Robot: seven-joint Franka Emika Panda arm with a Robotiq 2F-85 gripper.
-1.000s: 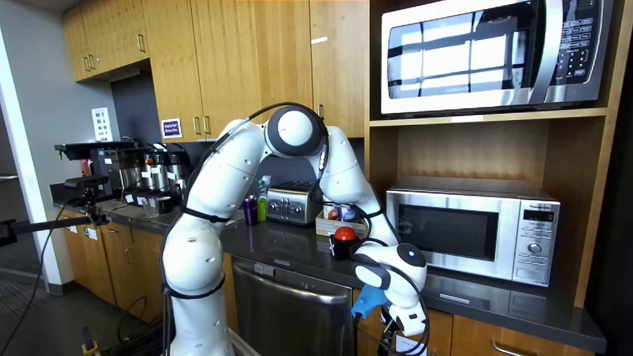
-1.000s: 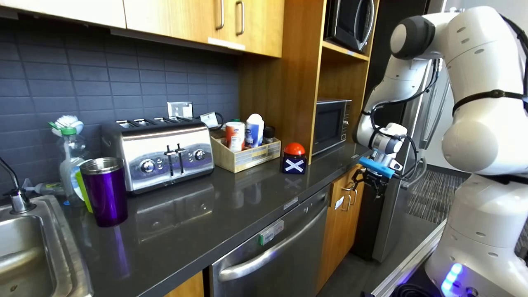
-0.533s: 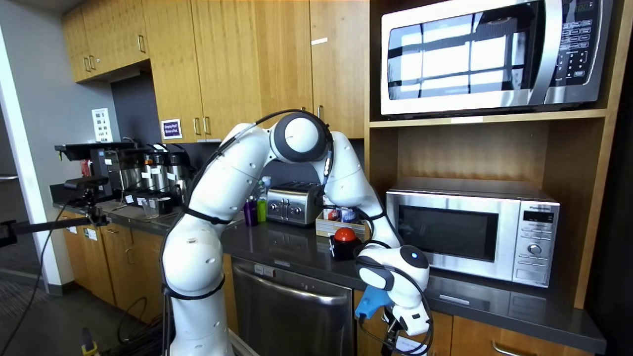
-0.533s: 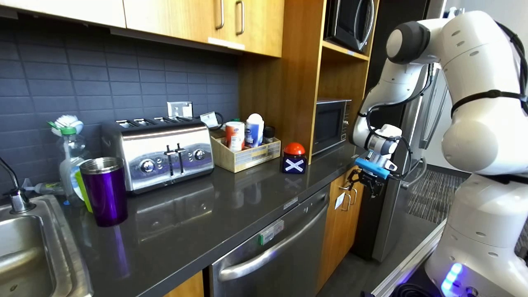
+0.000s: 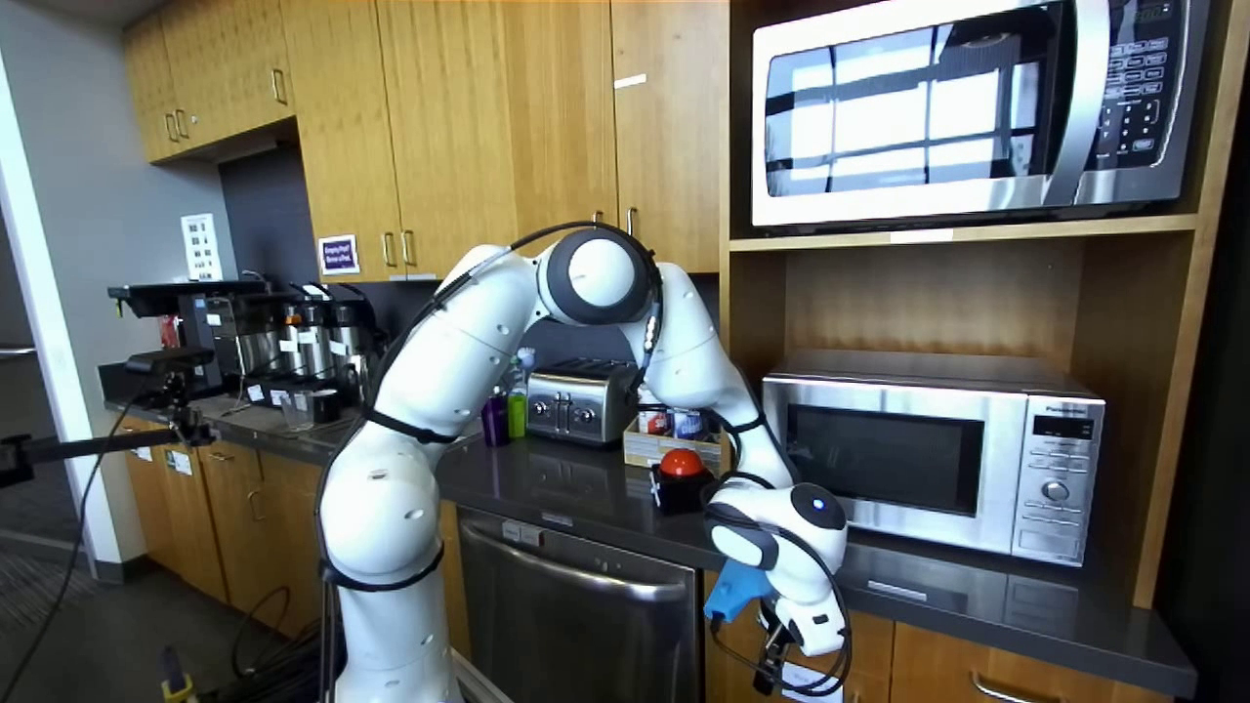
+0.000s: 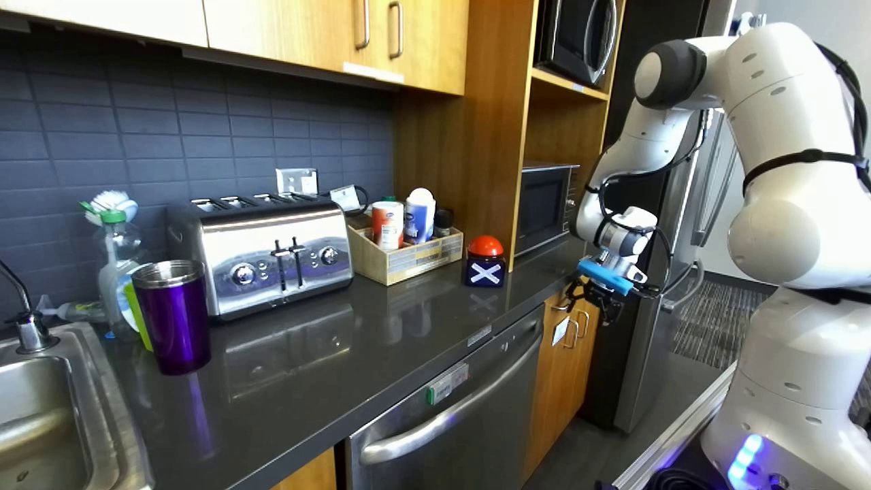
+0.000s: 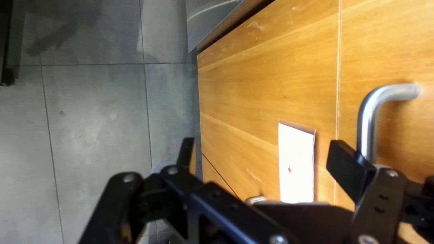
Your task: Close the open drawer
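See the drawer (image 7: 393, 44) right of the steel appliance (image 6: 469, 449), seemingly flush beneath the counter (image 6: 381, 340). In the wrist view, find its pull (image 7: 366, 125) partly behind one finger (image 7: 349, 169) of the gripper (image 7: 264, 145); cannot tell whether touching. Note jaws spread wide.

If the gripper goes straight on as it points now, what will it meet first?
Probably the wooden cabinet door, before the floor. Depth is unclear in the wrist view, where the gripper partly covers the metal drawer pull, so that might catch it first.
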